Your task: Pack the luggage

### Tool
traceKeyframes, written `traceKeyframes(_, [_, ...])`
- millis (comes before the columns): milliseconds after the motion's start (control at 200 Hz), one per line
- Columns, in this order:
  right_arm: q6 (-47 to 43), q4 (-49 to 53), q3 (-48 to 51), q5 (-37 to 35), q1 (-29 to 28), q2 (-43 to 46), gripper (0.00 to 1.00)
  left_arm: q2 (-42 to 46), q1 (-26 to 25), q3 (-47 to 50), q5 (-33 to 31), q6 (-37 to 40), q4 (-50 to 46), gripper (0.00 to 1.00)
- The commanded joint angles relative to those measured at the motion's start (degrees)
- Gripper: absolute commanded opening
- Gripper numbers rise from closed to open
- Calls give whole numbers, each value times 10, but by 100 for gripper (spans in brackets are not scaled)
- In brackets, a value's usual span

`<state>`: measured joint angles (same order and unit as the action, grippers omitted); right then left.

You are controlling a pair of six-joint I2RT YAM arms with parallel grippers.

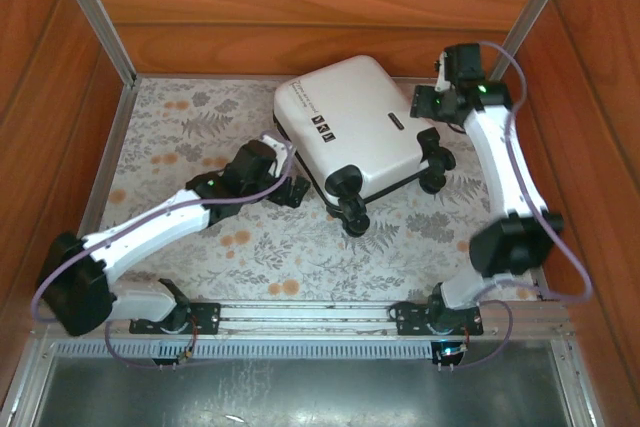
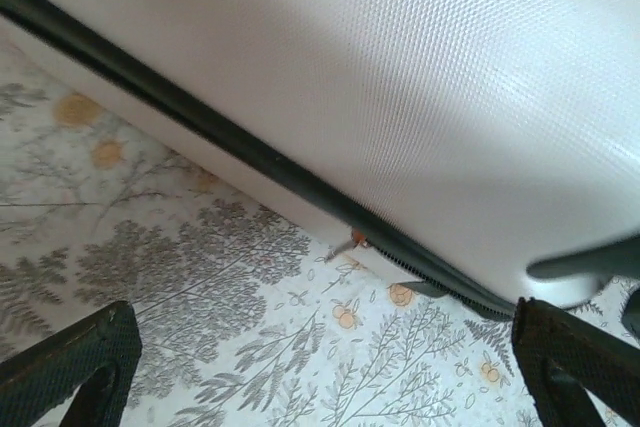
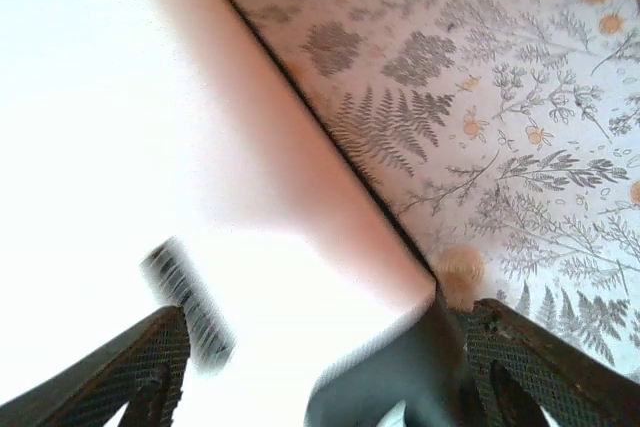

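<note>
White suitcase [image 1: 355, 132] closed, flat on floral worktop [image 1: 190, 127] — wheels [image 1: 352, 209] toward the arms. Left gripper [image 1: 292, 189] just beside its near-left edge; right gripper [image 1: 428, 107] at its right edge.

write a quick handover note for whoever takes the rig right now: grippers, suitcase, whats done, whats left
Left gripper: open, empty, at the near-left side of the luggage, facing its dark seam.
Right gripper: open, jaws apart over the case's right edge. A blurred dark part sits by one finger; contact is unclear.
Luggage: lies flat and shut on the floral table cover, far centre, wheels toward the arm bases.
Done: the case looks closed.
Left: I cannot tell whether the zip runs all the way round. Check it, then probably back both arms off.
</note>
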<state>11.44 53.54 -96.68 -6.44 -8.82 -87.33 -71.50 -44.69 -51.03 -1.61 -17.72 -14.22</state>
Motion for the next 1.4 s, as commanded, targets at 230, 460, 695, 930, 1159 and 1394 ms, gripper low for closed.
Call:
traceKeyframes(230, [54,93,149,107,-190,157,79,43,10,168,173,53,153,87])
traceKeyframes(460, [127,106,214,6,-338,120,84,-29,11,213,183,82,255,83])
traceKeyframes(695, [142,110,183,-50,-378,53,86,-104,26,196,203,93,315,78])
traceKeyframes(930, [116,92,158,-35,-384,13,75,-115,42,204,196,85,375,74])
traceKeyframes(1159, [98,88,149,-26,-384,-10,62,-106,36,217,182,120,434,72])
traceKeyframes(1394, [93,85,147,-31,-383,-14,54,-174,36,230,175,177,569,59])
